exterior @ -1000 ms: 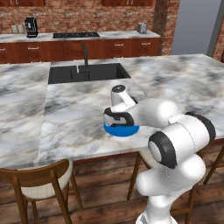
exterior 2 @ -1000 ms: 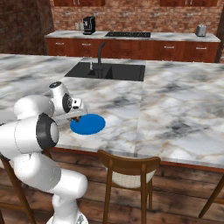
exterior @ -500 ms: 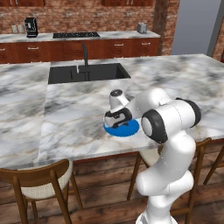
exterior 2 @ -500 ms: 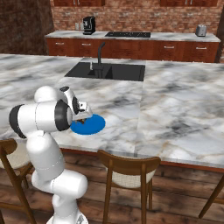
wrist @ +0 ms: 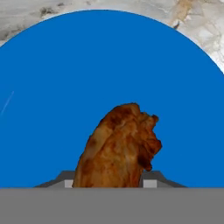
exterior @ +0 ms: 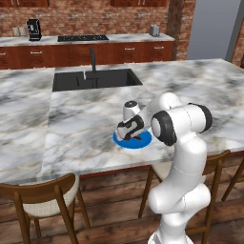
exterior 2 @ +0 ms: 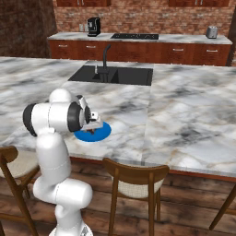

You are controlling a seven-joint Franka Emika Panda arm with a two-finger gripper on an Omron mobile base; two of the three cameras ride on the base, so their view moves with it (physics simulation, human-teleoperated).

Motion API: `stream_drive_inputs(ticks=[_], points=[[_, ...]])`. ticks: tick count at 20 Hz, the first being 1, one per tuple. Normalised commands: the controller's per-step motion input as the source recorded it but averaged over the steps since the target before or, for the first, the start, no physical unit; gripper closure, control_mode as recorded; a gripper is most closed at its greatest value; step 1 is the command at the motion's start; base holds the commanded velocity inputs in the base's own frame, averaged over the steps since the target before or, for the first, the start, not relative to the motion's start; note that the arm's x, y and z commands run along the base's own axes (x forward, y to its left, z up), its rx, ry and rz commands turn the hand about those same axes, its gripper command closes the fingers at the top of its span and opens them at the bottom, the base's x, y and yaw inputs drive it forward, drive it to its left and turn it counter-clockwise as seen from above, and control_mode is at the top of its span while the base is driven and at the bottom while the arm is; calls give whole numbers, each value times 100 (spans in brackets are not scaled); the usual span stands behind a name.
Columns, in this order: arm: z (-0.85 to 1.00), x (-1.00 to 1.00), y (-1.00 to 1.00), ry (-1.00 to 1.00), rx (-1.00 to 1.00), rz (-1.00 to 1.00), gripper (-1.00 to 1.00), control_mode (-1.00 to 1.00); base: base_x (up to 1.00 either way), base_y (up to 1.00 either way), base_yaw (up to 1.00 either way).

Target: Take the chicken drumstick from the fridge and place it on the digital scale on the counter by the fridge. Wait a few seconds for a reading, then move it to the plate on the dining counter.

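While the left base view hides it behind the arm, the hand view shows the pincer (wrist: 107,183) clamped on the drumstick (wrist: 119,146) directly over the plate (wrist: 65,96) on the table (exterior: 71,128).

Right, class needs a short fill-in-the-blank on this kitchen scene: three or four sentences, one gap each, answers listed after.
1. The gripper is closed on the chicken ______.
2. Below the chicken drumstick lies a round plate whose colour is ______.
3. The plate rests on the marble dining counter, near the edge where wooden ______ stand.
4. Set into that counter behind the plate is a black ______ with a black faucet.

Missing words: drumstick; blue; chairs; sink
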Motion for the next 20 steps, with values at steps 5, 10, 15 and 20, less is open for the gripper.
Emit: stream_drive_inputs(ticks=[5,10,15,20], points=[[-15,16,-2,6,6,0,-100,-100,0,0,0],[11,-9,0,1,5,0,-100,-100,0,0,0],[87,-81,0,-11,11,0,-100,-100,0,0,0],[100,-100,-3,-12,16,0,-100,-100,0,0,0]])
